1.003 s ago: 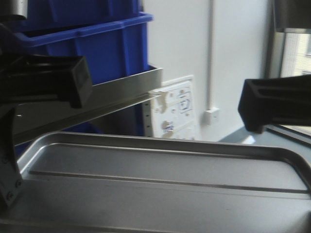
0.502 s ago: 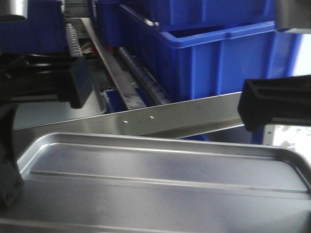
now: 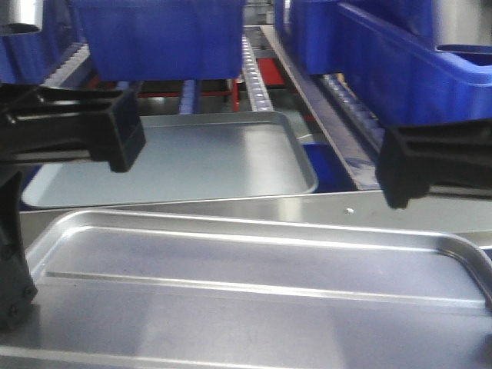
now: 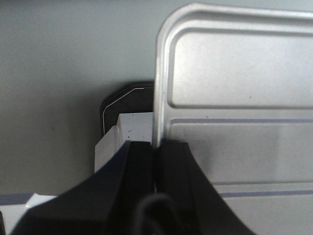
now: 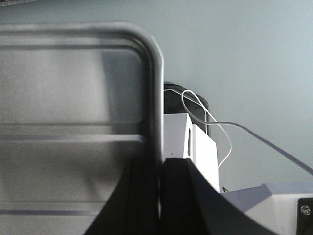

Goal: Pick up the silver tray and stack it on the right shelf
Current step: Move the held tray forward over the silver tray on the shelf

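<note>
Tray: shallow ribbed rectangular silver metal tray point(image 3: 254, 265), near, just before the front crossbar of the stainless-steel roller shelf point(image 3: 307, 209).
Left gripper point(image 4: 155, 147): clamped on the tray's left rim.
Right gripper point(image 5: 160, 164): clamped on its right rim.

Silver tray point(image 3: 254, 307) fills foreground, level, two long ribs across its floor. Just beyond its far rim: right shelf point(image 3: 307, 209) front crossbar, one screw visible. Behind the crossbar, smooth tray point(image 3: 192, 161) lies beside roller rail point(image 3: 254, 77). Blue bins point(image 3: 384, 61) farther back.
</note>
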### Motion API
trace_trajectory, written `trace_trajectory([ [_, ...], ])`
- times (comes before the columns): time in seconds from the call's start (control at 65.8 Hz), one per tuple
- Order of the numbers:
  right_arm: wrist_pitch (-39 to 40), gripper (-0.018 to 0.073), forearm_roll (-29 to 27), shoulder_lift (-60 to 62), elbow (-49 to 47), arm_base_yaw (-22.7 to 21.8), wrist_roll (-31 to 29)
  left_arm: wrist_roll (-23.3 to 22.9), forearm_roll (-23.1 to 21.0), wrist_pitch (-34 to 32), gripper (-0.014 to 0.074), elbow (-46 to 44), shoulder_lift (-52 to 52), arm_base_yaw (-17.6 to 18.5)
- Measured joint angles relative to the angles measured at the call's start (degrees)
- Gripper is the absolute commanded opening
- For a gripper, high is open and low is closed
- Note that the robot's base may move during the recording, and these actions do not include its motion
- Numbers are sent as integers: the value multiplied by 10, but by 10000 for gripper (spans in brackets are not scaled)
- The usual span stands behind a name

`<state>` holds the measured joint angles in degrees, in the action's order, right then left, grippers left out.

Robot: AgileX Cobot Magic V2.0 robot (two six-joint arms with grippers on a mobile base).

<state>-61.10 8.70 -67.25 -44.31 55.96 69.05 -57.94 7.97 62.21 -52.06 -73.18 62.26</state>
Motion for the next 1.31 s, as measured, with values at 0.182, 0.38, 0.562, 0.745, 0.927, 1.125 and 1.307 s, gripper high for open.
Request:
trace_trajectory([
  [0.182, 0, 78, 0, 0, 0, 0, 0, 0, 0, 0, -94, 0, 0, 0],
  [0.38, 0, 78, 0, 0, 0, 0, 0, 0, 0, 0, -94, 0, 0, 0],
  [0.562, 0, 78, 0, 0, 0, 0, 0, 0, 0, 0, -94, 0, 0, 0],
  [0.745, 0, 78, 0, 0, 0, 0, 0, 0, 0, 0, -94, 0, 0, 0],
  [0.927, 0, 78, 0, 0, 0, 0, 0, 0, 0, 0, -94, 0, 0, 0],
  [1.125, 0, 78, 0, 0, -1, 0, 0, 0, 0, 0, -94, 0, 0, 0],
  [1.307, 0, 78, 0, 0, -1, 0, 0, 0, 0, 0, -94, 0, 0, 0],
])
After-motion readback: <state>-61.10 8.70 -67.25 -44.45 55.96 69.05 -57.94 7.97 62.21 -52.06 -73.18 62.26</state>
